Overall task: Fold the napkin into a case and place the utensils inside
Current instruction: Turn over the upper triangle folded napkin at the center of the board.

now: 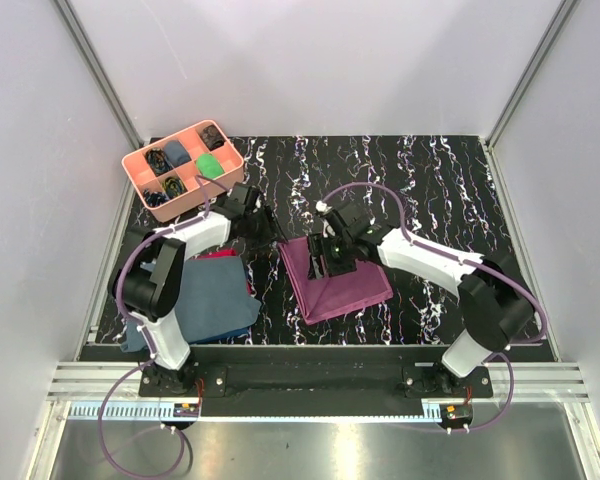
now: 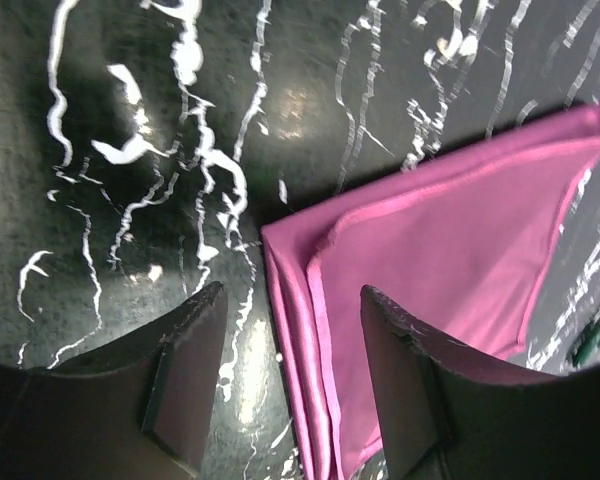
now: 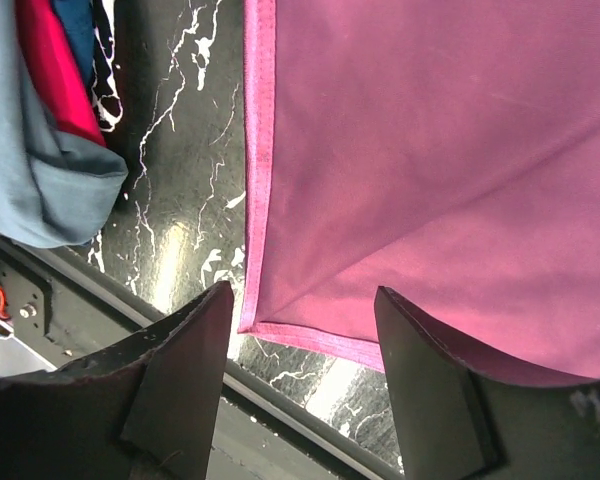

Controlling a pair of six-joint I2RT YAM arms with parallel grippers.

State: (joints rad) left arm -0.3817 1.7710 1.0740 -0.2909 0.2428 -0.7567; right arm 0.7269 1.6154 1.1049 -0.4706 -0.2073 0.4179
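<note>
The plum-purple napkin lies flat in the middle of the table, folded in layers with a diagonal crease. My left gripper is open at its far left corner; in the left wrist view the open gripper straddles the layered edge of the napkin. My right gripper is open and hovers over the cloth; in the right wrist view the gripper stands above the near corner of the napkin. No utensils show clearly. No finished case shows.
A pink compartment tray with small items stands at the back left. A slate-blue cloth with a red cloth under it lies left of the napkin; both show in the right wrist view. The table's front rail is close.
</note>
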